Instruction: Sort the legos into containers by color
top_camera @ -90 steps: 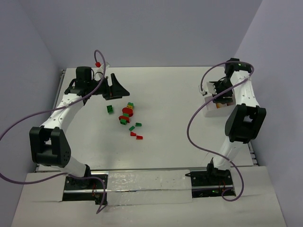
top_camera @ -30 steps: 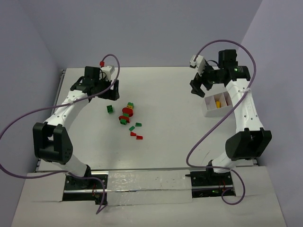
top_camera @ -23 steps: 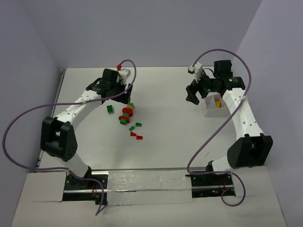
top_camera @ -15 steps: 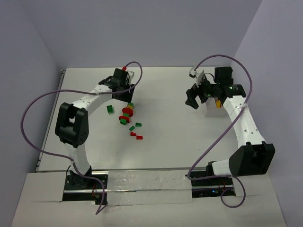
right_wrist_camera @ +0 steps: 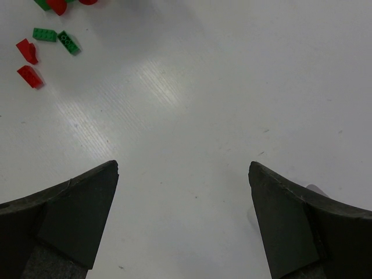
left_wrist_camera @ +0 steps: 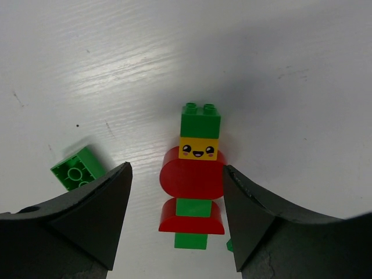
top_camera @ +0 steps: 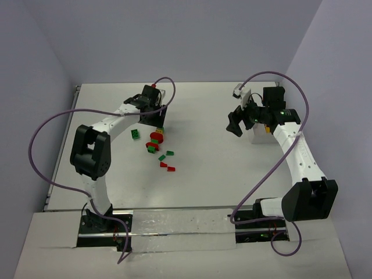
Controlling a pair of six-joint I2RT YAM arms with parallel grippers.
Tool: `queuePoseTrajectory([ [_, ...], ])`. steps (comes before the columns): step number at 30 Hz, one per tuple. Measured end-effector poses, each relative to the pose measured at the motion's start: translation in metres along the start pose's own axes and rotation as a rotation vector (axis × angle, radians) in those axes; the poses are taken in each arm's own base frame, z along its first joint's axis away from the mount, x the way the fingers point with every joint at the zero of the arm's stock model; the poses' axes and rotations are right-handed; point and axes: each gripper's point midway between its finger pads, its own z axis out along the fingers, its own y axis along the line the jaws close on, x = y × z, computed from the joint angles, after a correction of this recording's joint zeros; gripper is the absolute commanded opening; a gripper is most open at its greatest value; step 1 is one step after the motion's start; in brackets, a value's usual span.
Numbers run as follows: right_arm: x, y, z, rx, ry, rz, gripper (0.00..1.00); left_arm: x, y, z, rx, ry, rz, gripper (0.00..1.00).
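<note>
Your left gripper (left_wrist_camera: 175,174), spread, straddles a stacked brick figure (left_wrist_camera: 197,152) toward the tabletop's (top_camera: 203,104) far edge. It is likely light, hard and slick: pinch its wide red middle (left_wrist_camera: 192,181). Your right gripper (right_wrist_camera: 183,168) gapes empty.

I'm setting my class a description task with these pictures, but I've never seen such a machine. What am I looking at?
Two robot arms stand bolted to a white table. One picture looks down from above; the other two come from wrist cameras, so the dark wedges are each arm's own fingers. The left gripper is open, fingers either side of a stacked lego figure with a smiling yellow face; nothing is held. A loose green brick lies beside it. The right gripper is open over bare table, small red and green bricks farther off.
</note>
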Motion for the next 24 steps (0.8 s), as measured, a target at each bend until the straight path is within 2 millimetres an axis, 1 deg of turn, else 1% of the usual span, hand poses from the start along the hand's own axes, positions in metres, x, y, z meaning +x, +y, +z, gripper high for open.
queuePoseTrajectory([
  [3, 0.001, 0.000, 0.001, 0.000, -0.002, 0.002, 1.00, -0.006, -0.008, 0.006, 0.014, -0.001, 0.010, 0.70],
  [7, 0.005, 0.001, 0.003, -0.005, 0.003, 0.009, 1.00, -0.010, -0.016, 0.021, 0.016, 0.011, 0.029, 0.69],
  [9, 0.006, 0.002, 0.004, -0.007, 0.005, 0.011, 1.00, -0.007, -0.019, 0.028, 0.014, 0.027, 0.040, 0.67],
  [14, 0.008, 0.002, 0.005, -0.010, 0.005, 0.019, 1.00, 0.002, -0.022, 0.044, -0.001, 0.072, 0.062, 0.58],
  [20, 0.008, 0.003, 0.006, -0.013, 0.005, 0.025, 1.00, 0.012, -0.021, 0.053, -0.020, 0.120, 0.080, 0.55],
  [22, 0.008, 0.003, 0.006, -0.015, 0.002, 0.028, 1.00, 0.013, -0.021, 0.054, -0.024, 0.130, 0.084, 0.49],
  [23, 0.008, 0.004, 0.007, -0.016, 0.000, 0.029, 1.00, 0.013, -0.021, 0.055, -0.026, 0.134, 0.086, 0.49],
  [24, 0.008, 0.004, 0.007, -0.019, 0.000, 0.031, 1.00, 0.013, -0.021, 0.056, -0.027, 0.137, 0.088, 0.45],
])
